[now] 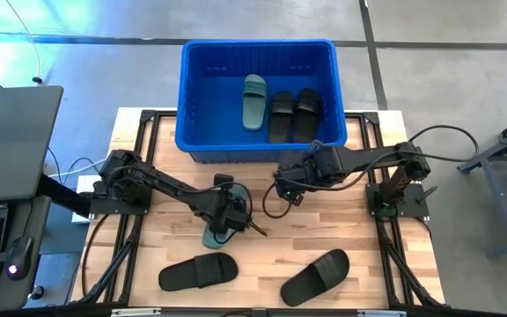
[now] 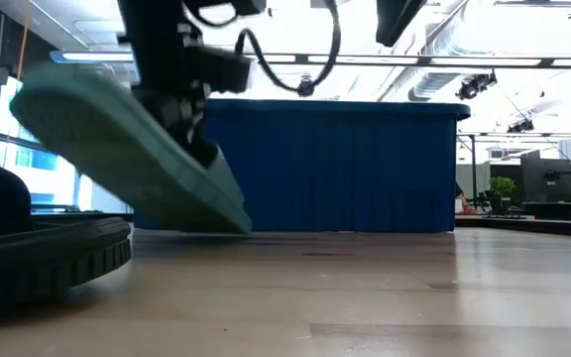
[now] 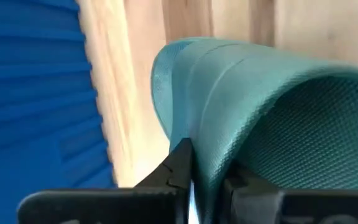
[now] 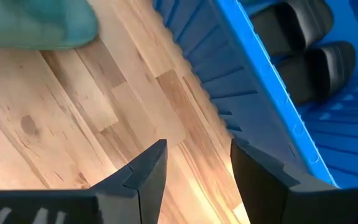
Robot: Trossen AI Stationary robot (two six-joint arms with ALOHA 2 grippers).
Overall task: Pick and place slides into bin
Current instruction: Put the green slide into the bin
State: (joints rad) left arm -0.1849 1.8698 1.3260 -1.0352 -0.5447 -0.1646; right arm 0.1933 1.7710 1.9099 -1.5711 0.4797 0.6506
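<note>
Nearest the front edge of the pale wooden plank table, two black rubbery slip-on slides lie flat and apart: one on the left, one on the right. In the low view the left one's ribbed sole edge fills the near corner.

Just behind them, mid-table, the left gripper is clamped narrowly on the wide strap of a sage green rubbery slide. The left wrist view shows its two dark fingers pinching the textured green strap between them. From table height the green slide hangs tilted, its toe end low and close to the wood, its heel raised; whether the toe touches the table cannot be told.

To the right and slightly farther back, the right gripper hovers over bare wood just beside the bin's front wall. Its fingers stand moderately apart and hold nothing.

At the far edge sits the large bright blue ribbed plastic bin. Inside lie one sage green slide and two black slides side by side.
</note>
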